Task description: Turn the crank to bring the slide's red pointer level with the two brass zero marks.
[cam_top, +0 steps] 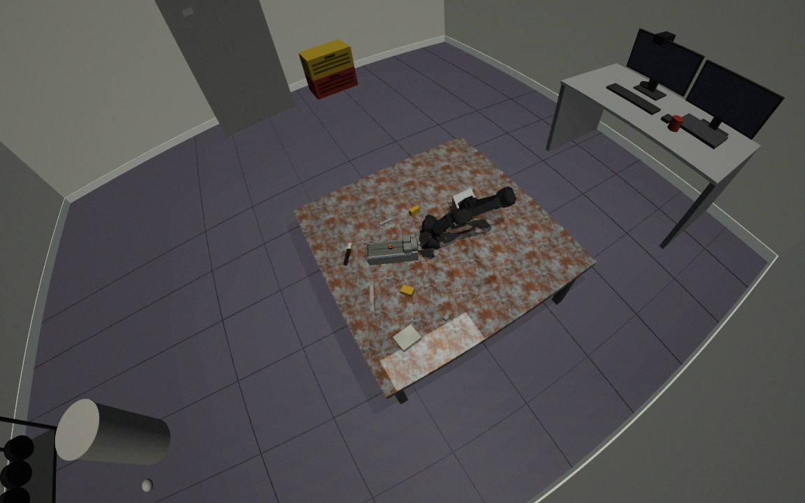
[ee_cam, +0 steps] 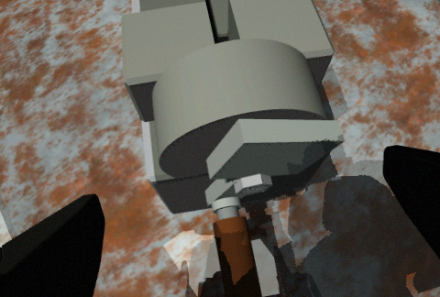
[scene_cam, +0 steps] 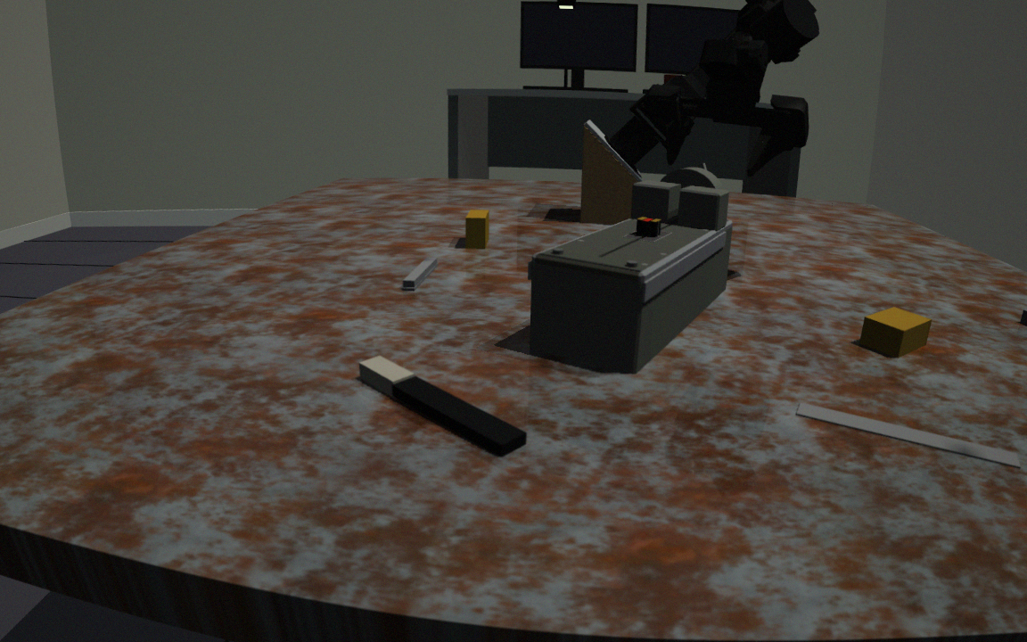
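Note:
The grey machine (cam_top: 393,258) (scene_cam: 581,319) (ee_cam: 243,82) stands on the table, with a round drum housing at its crank end. The slide (cam_top: 390,246) (scene_cam: 648,227) is a small black block on its top, with red between yellowish bits. In the wrist view it is cut off by the top edge. Whether the pointer is exactly level with the brass marks is too small to tell. The orange-brown crank handle (ee_cam: 231,237) points toward the wrist camera. My gripper (cam_top: 425,247) (scene_cam: 713,163) (ee_cam: 246,185) is open, its fingers wide apart on either side of the handle and touching nothing visible.
On the table (cam_top: 492,275) (scene_cam: 262,511) lie a yellow block (cam_top: 407,290) (scene_cam: 894,331), another yellow block (cam_top: 414,210) (scene_cam: 477,229), a black-and-white bar (cam_top: 347,253) (scene_cam: 453,411) and a thin flat strip (cam_top: 372,297) (scene_cam: 904,434). A white-topped wedge (cam_top: 462,197) (scene_cam: 606,179) stands near the arm.

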Motion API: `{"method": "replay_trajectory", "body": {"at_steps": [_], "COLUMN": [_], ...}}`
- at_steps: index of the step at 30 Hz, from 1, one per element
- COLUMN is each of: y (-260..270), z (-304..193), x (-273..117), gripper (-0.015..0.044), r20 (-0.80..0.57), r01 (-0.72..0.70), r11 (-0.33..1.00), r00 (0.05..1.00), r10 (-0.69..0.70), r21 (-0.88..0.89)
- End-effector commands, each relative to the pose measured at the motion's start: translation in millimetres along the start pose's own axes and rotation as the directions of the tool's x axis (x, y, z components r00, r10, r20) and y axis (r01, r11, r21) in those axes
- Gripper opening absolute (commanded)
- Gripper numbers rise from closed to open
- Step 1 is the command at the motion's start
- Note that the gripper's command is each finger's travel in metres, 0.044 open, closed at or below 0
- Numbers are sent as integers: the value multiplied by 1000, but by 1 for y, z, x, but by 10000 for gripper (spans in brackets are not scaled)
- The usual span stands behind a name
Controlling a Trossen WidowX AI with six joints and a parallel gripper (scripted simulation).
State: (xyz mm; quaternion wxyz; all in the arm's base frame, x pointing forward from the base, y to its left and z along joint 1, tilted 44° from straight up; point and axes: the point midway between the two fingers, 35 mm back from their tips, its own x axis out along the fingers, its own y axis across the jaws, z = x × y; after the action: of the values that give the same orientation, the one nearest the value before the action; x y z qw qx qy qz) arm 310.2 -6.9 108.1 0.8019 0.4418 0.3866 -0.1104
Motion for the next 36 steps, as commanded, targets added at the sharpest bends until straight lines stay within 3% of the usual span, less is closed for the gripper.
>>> {"method": "replay_trajectory", "body": {"at_steps": [1,11,36], "y": [3,-1,-19], "z": [16,45,120], "x": [-16,-54,15], "gripper": [440,440,440], "r20": [7,10,-137], "r01": [-9,-14,-286], "r11": [1000,1000,902], "r00": [1000,1000,957], "r10": [9,14,255], "r21": [-6,-4,-324]}}
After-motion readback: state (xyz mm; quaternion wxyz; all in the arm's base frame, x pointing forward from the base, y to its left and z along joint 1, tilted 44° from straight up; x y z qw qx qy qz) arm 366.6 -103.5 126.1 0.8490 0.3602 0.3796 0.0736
